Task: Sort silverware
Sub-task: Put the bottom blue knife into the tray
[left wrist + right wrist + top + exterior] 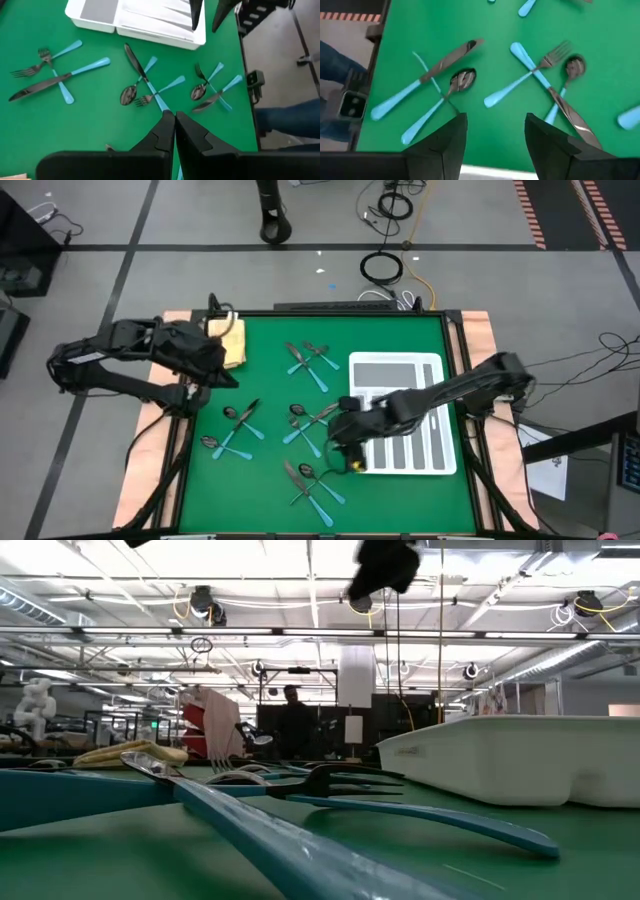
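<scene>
The silverware, with silvery heads and light blue handles, lies on the green table in several crossed clusters (310, 358), (237, 428), (308, 423), (312, 480). My right gripper (338, 442) hovers open beside the white tray's (400, 370) left wall, above a knife (435, 70), a spoon (462, 77) and a fork (555, 52), touching none. At the table's left my left gripper (222, 377) is shut and empty; in its own view (175, 122) it sits high above the clusters (145, 85).
A folded yellow cloth (230, 340) lies at the table's far left corner, beside my left arm. The divided tray (520, 765) takes up the table's right side. A person's leg in blue trousers (335, 60) shows past the table's near edge.
</scene>
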